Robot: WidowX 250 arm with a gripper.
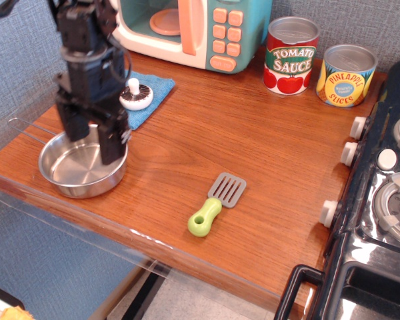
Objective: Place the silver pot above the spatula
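Observation:
The silver pot [77, 175] sits near the table's front left corner, its thin wire handle [23, 129] pointing back left. My black gripper [90, 139] is open and hangs over the pot's back half, one finger over the far rim, the other [111, 145] over the right rim. It holds nothing. The spatula [217, 203] lies flat right of the pot, grey slotted blade away from me, lime-green handle toward the front edge.
A blue cloth [145, 101] with a toy mushroom [135, 95] lies behind the pot. A toy microwave [200, 30], a tomato sauce can [291, 56] and a pineapple can [346, 75] stand at the back. A toy stove [380, 200] fills the right side.

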